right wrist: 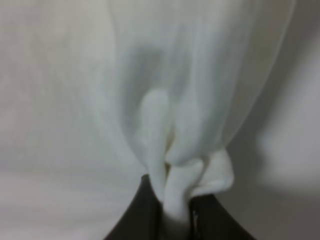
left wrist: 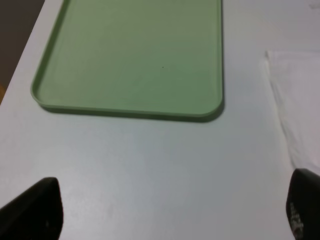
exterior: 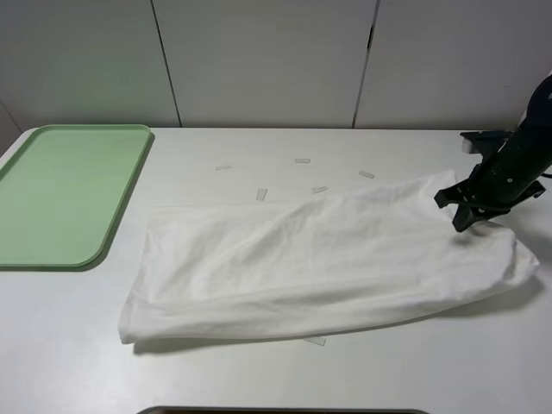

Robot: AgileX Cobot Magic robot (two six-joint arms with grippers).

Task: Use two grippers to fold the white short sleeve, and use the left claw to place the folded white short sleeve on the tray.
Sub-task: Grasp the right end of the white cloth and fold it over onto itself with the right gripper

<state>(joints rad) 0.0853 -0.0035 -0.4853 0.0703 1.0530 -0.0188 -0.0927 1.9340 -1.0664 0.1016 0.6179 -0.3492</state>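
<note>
R pincer clamps white shirt

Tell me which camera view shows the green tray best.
The exterior high view: nearly the whole tray shows, left of the white short sleeve, with only its left corner cut off. The left wrist view shows one end and its rim close up, the rest cropped. The right wrist view shows none of it.

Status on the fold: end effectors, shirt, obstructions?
Right end effector shut on bunched white T-shirt edge, that end lifted. Left end effector open, empty, over bare table near tray. Nothing on tray; no obstruction seen.
</note>
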